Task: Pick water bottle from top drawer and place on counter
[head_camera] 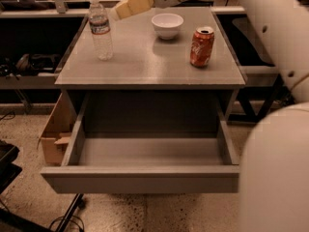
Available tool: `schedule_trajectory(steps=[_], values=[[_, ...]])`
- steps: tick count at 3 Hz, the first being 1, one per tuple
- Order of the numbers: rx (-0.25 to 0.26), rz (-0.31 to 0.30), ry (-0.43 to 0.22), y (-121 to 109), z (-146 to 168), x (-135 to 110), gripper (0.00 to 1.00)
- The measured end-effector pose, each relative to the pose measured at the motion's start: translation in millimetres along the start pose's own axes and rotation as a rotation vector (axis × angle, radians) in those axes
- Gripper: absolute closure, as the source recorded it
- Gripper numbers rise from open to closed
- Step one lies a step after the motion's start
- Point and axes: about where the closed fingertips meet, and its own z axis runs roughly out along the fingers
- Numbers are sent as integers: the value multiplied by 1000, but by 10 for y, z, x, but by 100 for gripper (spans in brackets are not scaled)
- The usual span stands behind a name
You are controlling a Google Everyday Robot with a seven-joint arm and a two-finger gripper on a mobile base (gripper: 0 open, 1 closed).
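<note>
The water bottle, clear with a white cap and label band, stands upright on the counter near its left side. My gripper hovers above the counter's back edge, up and to the right of the bottle, apart from it, open and empty. The top drawer is pulled out below the counter; its grey floor holds nothing.
A white bowl sits at the counter's back middle and a red soda can at its right. My arm reaches in from the right and my body fills the lower right. A cardboard box stands left of the drawer.
</note>
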Motion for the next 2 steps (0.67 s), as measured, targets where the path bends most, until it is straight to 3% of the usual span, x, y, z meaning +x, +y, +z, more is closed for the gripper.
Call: schedule_trajectory(steps=[1, 2], values=[[70, 41, 109, 176, -729, 71, 0], [232, 118, 174, 404, -1581, 163, 0]])
